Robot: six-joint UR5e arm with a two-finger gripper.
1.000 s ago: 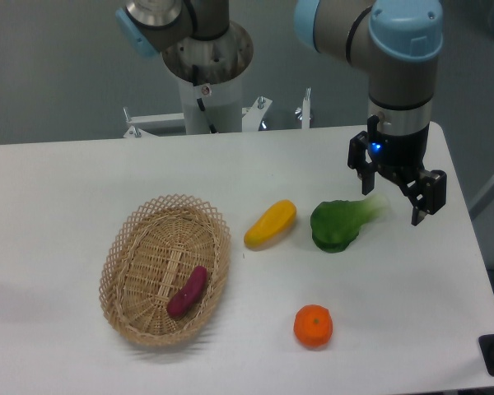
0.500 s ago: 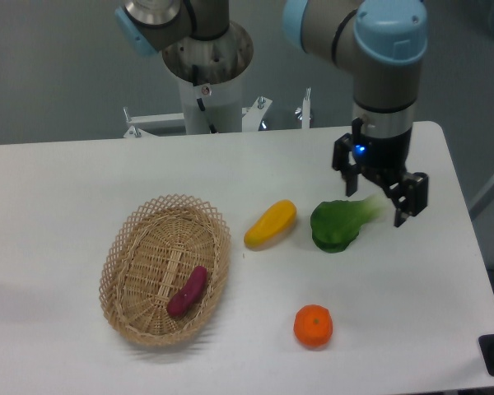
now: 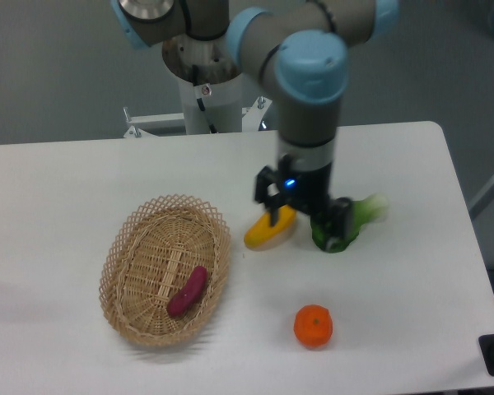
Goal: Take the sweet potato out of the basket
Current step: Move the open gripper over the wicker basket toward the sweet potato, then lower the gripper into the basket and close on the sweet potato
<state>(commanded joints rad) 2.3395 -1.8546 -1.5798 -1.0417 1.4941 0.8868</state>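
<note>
Your fingers (image 3: 305, 218) stand spread apart and grip nothing; they hang above the gap between the yellow vegetable (image 3: 270, 225) and the green leafy vegetable (image 3: 339, 224). The sweet potato (image 3: 187, 291) lies well to the left of the fingers and nearer the camera, on the floor of the basket (image 3: 128, 239), slanted, with its upper end pointing toward the fingers.

Carry the fingers clear over the near rim before you descend. Turn the wrist so the fingers straddle the slim body across its width, not along its length. Centre on the middle of the body, away from the tapered ends. Descend without pressing into the wicker.

No brand, label or legible writing shows anywhere on the surface (image 3: 66, 181).
</note>
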